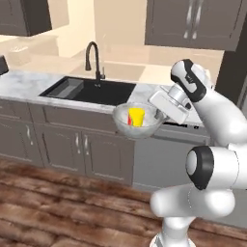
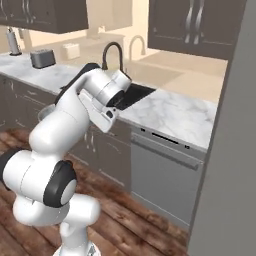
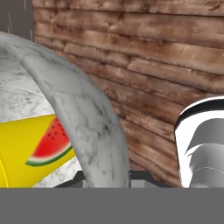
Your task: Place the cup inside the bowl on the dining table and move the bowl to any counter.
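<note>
Your gripper point(image 1: 155, 112) pinches the rim of the bowl point(image 1: 137, 126), holding it in the air just in front of the counter point(image 1: 29, 82), beside the sink point(image 1: 89, 90). The cup point(image 1: 136, 116) sits inside the bowl. First step done; setting the bowl down on the counter remains.

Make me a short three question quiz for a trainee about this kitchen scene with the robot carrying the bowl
1. True or false: the cup sits inside the bowl.
2. The bowl is: A) resting in the sink, B) held in the air in front of the counter, C) on the floor.
3. What picture is printed on the cup?

Key
1. True.
2. B: the gripper grips its rim.
3. A watermelon slice.
</note>
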